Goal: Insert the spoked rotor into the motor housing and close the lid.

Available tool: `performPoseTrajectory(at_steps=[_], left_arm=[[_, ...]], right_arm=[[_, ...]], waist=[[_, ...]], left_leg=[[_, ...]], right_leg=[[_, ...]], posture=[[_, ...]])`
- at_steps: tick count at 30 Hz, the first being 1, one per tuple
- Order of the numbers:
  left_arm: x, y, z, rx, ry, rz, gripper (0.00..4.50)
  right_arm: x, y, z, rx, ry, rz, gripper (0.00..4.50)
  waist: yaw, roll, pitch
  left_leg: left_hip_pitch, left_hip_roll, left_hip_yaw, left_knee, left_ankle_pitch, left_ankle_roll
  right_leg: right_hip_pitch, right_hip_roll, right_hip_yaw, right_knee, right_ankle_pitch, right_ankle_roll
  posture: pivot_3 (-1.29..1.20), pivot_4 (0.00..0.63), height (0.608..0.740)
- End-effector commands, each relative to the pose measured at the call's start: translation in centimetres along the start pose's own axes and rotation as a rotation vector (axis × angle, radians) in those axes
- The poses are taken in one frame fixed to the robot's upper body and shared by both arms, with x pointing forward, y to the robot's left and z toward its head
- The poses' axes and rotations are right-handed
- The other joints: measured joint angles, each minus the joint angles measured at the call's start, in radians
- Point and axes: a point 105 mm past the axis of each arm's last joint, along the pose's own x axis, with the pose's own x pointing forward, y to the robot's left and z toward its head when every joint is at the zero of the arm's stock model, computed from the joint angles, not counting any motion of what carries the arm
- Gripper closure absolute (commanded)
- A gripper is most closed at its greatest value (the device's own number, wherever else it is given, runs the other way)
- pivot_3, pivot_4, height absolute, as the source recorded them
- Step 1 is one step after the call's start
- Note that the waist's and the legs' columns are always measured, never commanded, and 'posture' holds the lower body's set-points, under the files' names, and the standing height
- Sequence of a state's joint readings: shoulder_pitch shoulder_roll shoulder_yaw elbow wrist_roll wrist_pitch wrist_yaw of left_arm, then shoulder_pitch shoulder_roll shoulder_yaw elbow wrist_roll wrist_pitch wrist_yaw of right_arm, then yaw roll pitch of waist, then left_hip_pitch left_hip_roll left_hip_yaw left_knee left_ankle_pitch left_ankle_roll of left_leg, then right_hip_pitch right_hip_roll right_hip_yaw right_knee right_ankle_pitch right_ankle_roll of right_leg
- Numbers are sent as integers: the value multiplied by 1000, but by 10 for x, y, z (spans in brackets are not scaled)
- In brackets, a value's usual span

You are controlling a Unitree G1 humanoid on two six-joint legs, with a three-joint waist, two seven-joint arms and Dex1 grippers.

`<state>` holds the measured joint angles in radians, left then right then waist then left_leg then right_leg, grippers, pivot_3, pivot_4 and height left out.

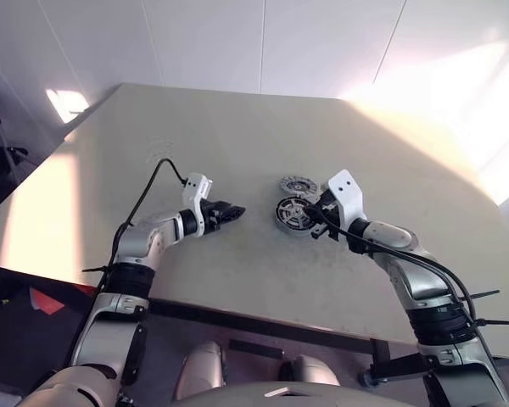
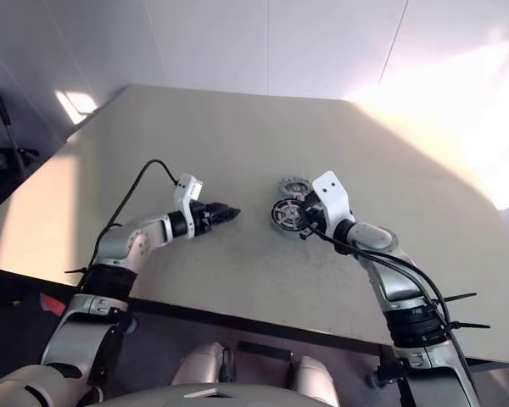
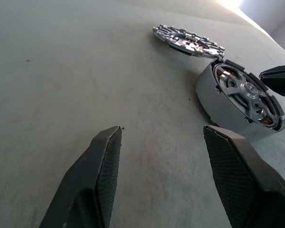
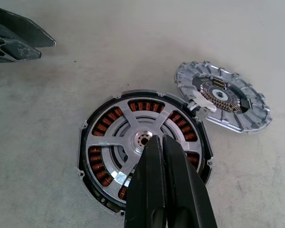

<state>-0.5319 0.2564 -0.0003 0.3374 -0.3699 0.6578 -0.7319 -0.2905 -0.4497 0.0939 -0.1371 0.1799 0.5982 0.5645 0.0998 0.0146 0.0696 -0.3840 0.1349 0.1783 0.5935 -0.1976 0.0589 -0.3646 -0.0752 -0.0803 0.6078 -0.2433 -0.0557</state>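
silvery spoked rotor (image 4: 133, 137) lies flat in motor housing (image 3: 213, 99); right gripper (image 4: 162, 142) pinched together; left gripper (image 3: 161, 142) spread

**What the views leave unseen**

In the right wrist view the closed fingers (image 4: 164, 190) of the right end effector (image 4: 157, 138) cover the lower part of the spoked rotor (image 4: 133, 137) and some windings of the motor housing (image 4: 85, 156). Whether the fingertips touch the rotor cannot be told.

In the left wrist view the housing's underside is hidden behind one finger (image 3: 237, 166) of the left end effector (image 3: 164, 130), and both fingers are cut off by the picture's edge. The lid (image 3: 187, 42) lies edge-on there, its ribs hard to read.

From the head views the lid (image 1: 298, 184) is too small for detail.
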Motion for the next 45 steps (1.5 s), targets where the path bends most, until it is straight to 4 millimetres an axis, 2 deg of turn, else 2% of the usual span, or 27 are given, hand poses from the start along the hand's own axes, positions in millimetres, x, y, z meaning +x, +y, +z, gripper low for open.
performPoseTrajectory(at_steps=[1, 3, 5, 13, 16, 18, 20, 24, 27, 34, 45], left_arm=[[-2, -5, 15, 58, -52, 4, 1588], [-2, -5, 15, 60, -53, 7, 1588], [-2, -4, 16, 63, -55, 16, 1588], [-2, -4, 13, 86, -50, 15, 1588], [0, -5, 15, 111, -58, 19, 1588], [0, -3, 23, 128, -75, 42, 1588], [1, -2, 26, 142, -81, 55, 1588], [0, -2, 28, 145, -92, 57, 1547], [-1, -1, 26, 141, -97, 62, 1547], [-5, 1, 25, 129, -106, 83, 1547], [-8, 4, 25, 128, -107, 103, 1547]], right_arm=[[9, 5, 1, 9, -1, 15, 4500], [13, 6, -15, -8, 60, 7, 4500], [12, 9, -14, -21, 53, 20, 4500], [-5, 7, 44, -195, -116, 92, 4500], [-15, 4, 53, -299, -105, 141, 4500], [-34, 6, 37, -561, 41, 294, 4500], [-46, 1, 25, -689, 145, 376, 4500], [-47, -25, 25, -895, 235, 388, 3525], [-40, -26, 30, -969, 224, 416, 2499], [-24, -17, 16, -1060, 240, 524, 2499], [-9, -18, 5, -1142, 262, 578, 2499]], waist=[[-1, 0, 0], [-1, 0, 0], [-2, 0, 0], [-2, 0, 0], [-2, 0, 0], [7, 1, 0], [16, -1, 1], [9, -1, 1], [0, -1, 1], [-3, -1, 1], [-4, -1, 1]], left_leg=[[0, 0, 0, 0, 0, 0], [0, 0, 0, 0, 0, 0], [2, 0, 0, 0, 0, 0], [3, 0, 0, 0, 0, 0], [1, 0, 0, 0, 0, 0], [1, 0, 0, 0, 0, 0], [0, 0, 0, 2, -1, 2], [2, 0, 0, 3, -1, 2], [2, 0, 0, 4, -1, 1], [-1, 1, 0, 5, 0, 6], [-2, 2, 0, 13, -1, 5]], right_leg=[[0, 0, 0, 0, 0, 0], [0, 0, 0, 0, 0, 0], [2, 0, 0, 0, 0, 0], [3, 0, 0, 0, 0, 0], [1, 0, 0, 0, 0, 0], [2, 0, 0, 0, 0, 0], [3, 0, 0, -1, 0, 0], [4, 0, 0, 0, 0, 1], [3, 0, 0, 2, 0, 0], [0, 0, 0, 3, 0, 0], [-1, 0, 0, 11, 0, 0]], posture=[[0, 0, 740], [0, 0, 740], [0, 0, 740], [0, 0, 740], [0, 0, 740], [0, 0, 740], [0, 0, 740], [0, 0, 740], [0, 0, 740], [0, 0, 740], [0, 0, 740]])
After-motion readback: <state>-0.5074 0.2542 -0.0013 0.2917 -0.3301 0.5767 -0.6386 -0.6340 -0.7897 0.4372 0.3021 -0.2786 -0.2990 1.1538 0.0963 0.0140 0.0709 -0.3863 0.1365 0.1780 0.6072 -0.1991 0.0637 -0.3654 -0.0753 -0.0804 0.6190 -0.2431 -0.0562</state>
